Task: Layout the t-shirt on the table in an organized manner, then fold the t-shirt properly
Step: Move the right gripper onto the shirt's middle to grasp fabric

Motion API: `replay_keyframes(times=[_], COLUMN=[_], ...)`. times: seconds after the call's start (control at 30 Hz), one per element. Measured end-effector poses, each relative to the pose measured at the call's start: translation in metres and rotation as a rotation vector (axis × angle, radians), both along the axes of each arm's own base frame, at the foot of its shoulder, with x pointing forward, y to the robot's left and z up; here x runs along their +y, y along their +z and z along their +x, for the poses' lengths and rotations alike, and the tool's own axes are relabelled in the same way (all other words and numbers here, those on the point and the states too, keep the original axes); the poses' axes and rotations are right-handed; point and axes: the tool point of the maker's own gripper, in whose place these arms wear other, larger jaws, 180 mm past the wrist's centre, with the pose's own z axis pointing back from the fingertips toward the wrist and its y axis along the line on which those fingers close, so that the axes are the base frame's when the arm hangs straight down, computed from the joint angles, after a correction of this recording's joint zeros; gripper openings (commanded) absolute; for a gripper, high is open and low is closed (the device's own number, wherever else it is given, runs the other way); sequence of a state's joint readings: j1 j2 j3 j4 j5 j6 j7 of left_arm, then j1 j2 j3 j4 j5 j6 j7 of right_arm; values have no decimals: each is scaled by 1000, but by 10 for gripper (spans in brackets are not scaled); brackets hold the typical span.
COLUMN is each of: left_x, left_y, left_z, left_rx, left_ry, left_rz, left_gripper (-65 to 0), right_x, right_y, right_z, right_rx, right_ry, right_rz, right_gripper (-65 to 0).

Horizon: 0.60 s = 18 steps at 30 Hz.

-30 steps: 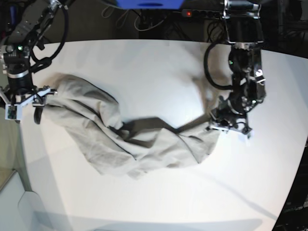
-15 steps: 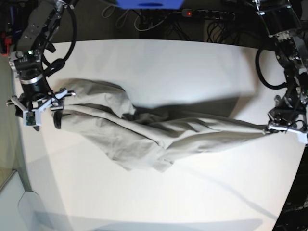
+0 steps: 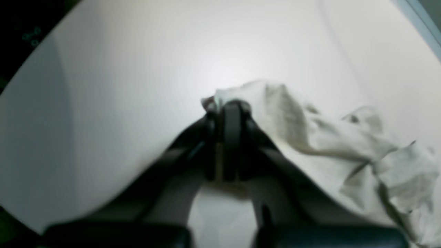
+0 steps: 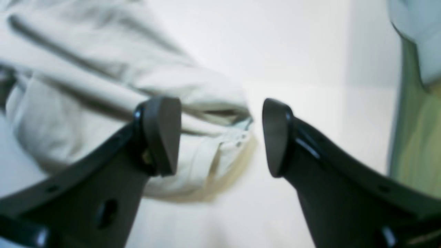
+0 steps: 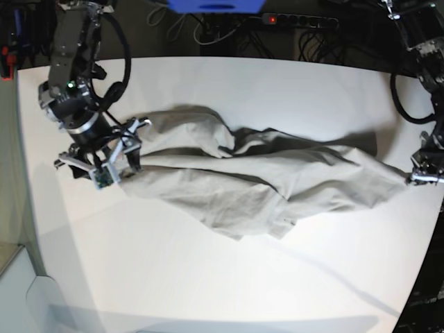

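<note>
White tabletop (image 5: pixel 229 83) is filling the base view, with dark cables and a power strip (image 5: pixel 298 21) lying beyond its far edge. The grey-beige t-shirt (image 5: pixel 257 180) is stretching across the middle of the table as a long rumpled band, bunched and creased, running from one arm to the other. On the right of this view the left gripper (image 5: pixel 422 177) is sitting at the t-shirt's pulled-out tip, close to the table's edge. On the left of the view the right gripper (image 5: pixel 111 161) is hanging at the t-shirt's opposite end, its fingers straddling the cloth edge there.

Over to the left wrist view: the left gripper (image 3: pixel 227 106) is pressing its dark jaws tightly together on a small fold of the t-shirt (image 3: pixel 327 137), which is trailing away to the right in loose wrinkles over the table (image 3: pixel 120 86).

Now the right wrist view: the right gripper (image 4: pixel 220 134) is standing with its jaws spread wide apart, and nothing is clamped between them. The t-shirt (image 4: pixel 103 86) is lying under and beyond the left-hand finger, its hemmed corner reaching into the gap between the pads. Bare table (image 4: pixel 275 51) is showing past the t-shirt, and whether either pad is touching the cloth is hard to tell.
</note>
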State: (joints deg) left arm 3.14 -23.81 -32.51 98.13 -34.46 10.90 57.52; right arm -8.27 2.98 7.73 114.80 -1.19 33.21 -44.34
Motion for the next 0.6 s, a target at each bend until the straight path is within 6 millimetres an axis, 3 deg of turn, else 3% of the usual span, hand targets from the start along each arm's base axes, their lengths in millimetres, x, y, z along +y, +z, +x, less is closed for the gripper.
replay_keyframes(times=[0.07, 0.13, 0.2, 0.33, 0.43, 0.6], left_x=[0, -7, -10, -6, -10, -16], left_y=[-11, -20, -26, -37, -40, -48], left_z=[-9, -14, -19, -33, -34, -40], left_rx=[27, 46, 61, 102, 103, 120], left_ry=[14, 6, 2, 10, 9, 11], left_rz=[-5, -31, -35, -22, -36, -57], left_gripper=[-644, -644, -644, -644, -644, -644], right_x=[18, 39, 50, 70, 106, 162], right_y=[1, 13, 28, 35, 26, -4], right_z=[4, 16, 32, 52, 54, 40], right_rx=[19, -10, -39, -33, -4, 79], right_ry=[73, 142, 182, 243, 354, 471], right_rz=[-33, -42, -68, -127, -149, -77], right_gripper=[-270, -270, -269, -269, -269, -269])
